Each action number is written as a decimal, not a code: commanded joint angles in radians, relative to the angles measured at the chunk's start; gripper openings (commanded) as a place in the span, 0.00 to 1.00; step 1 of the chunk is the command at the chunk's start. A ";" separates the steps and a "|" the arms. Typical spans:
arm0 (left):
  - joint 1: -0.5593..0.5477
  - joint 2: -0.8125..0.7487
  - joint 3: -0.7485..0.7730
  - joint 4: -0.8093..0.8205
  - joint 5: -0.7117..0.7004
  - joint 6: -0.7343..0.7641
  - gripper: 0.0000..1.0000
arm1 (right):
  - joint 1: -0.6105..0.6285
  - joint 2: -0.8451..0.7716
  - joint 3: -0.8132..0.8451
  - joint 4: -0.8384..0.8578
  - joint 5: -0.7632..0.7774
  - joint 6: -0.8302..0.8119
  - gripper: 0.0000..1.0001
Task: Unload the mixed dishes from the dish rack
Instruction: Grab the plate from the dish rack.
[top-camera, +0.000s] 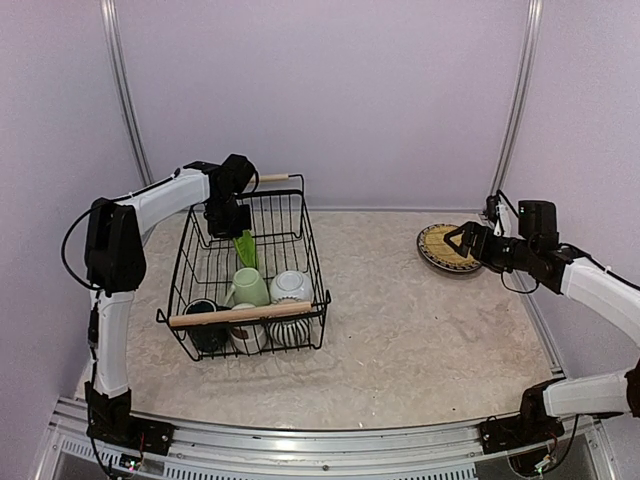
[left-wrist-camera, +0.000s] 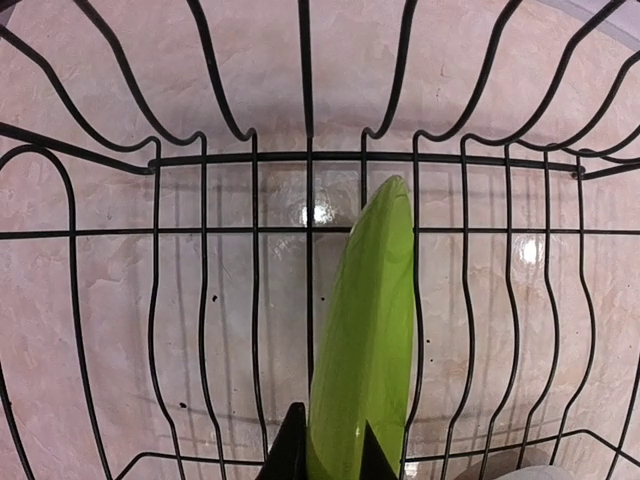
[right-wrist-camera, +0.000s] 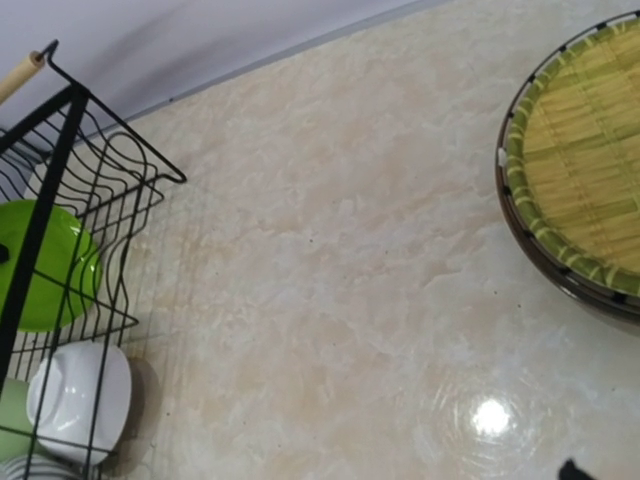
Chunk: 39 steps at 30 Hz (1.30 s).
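The dish rack (top-camera: 312, 262) stands on the left of the table. My left gripper (top-camera: 228, 215) reaches into its far end, shut on the rim of the upright lime-green plate (top-camera: 245, 250). In the left wrist view my fingers (left-wrist-camera: 287, 450) flank that plate (left-wrist-camera: 365, 330). In the rack's near half are the pale green mug (top-camera: 250, 287), white bowl (top-camera: 291, 286), dark teal mug (top-camera: 203, 312), small white cup (top-camera: 245, 337) and striped mug (top-camera: 289, 331). The woven tray (top-camera: 445, 250) lies on the table at the right. My right gripper (top-camera: 462, 240) hovers open and empty at its edge.
The rack's near wooden handle (top-camera: 240, 314) runs over the mugs and the far handle (top-camera: 275, 178) is behind my left wrist. The right wrist view shows the woven tray (right-wrist-camera: 585, 170), the rack's corner (right-wrist-camera: 60, 180) and bare table (right-wrist-camera: 330, 300) between them. Walls are close on three sides.
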 joint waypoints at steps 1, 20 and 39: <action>-0.010 -0.090 0.058 -0.028 -0.019 0.063 0.00 | 0.010 0.008 0.037 -0.016 -0.002 0.015 1.00; -0.053 -0.070 0.196 -0.100 -0.143 0.150 0.00 | 0.014 0.029 0.040 -0.036 0.022 0.041 1.00; -0.027 -0.456 -0.049 0.079 0.364 0.111 0.00 | 0.039 0.102 0.061 0.116 -0.129 0.134 1.00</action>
